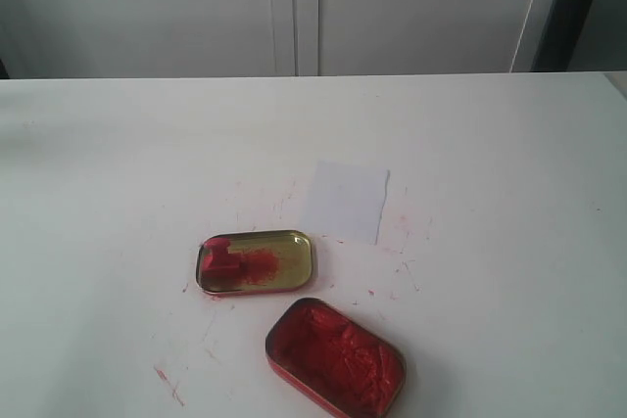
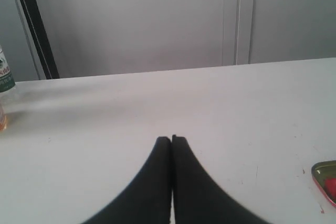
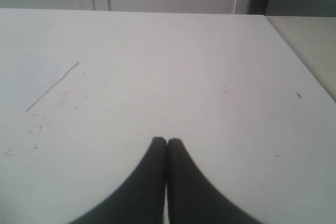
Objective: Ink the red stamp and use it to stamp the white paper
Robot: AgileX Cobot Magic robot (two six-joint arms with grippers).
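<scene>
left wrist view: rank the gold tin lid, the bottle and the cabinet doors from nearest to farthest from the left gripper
From the left gripper, shut above the table:
1. gold tin lid, on the table just off to its right
2. bottle, standing on the table on the opposite side, further ahead
3. cabinet doors, beyond the table's far edge

I see a smooth, matt white table [image 1: 118,163] smudged with red. The lid [image 1: 294,266] is shiny gold metal, and the stamp [image 1: 221,259] looks like glossy red plastic. The paste [image 1: 338,354] in the tin [image 1: 270,343] is rough and clumpy. The paper [image 1: 345,201] is thin and matt.
</scene>
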